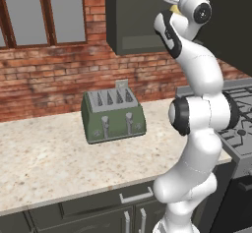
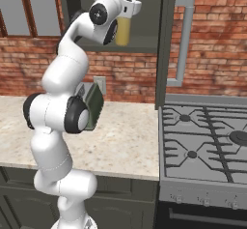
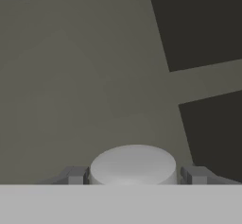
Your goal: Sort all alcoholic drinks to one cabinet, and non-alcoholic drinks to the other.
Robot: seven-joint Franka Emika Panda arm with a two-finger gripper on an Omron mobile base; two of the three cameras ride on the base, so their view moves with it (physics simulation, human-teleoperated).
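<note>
My gripper [image 2: 124, 16] is raised inside the open dark grey-green wall cabinet [image 2: 144, 43] and is shut on the tall yellow bottle [image 2: 122, 31], a non-alcoholic drink. The bottle hangs upright below the hand, with its base just above the cabinet floor; whether it touches I cannot tell. In the hand view its white cap [image 3: 133, 165] sits between the two fingertips [image 3: 75, 175], with the gripper [image 3: 133, 176] around it. A sliver of the yellow bottle [image 1: 174, 10] shows beside the wrist. The cabinet door [image 2: 166, 44] stands open with its pale bar handle [image 2: 182, 44]. The alcoholic drinks and the other cabinet are out of view.
A green toaster [image 1: 114, 115] stands on the speckled counter [image 1: 44, 158] under the cabinet, against the brick wall. A gas stove [image 2: 212, 141] lies to the right of the counter. The open door edge stands close to the right of the hand.
</note>
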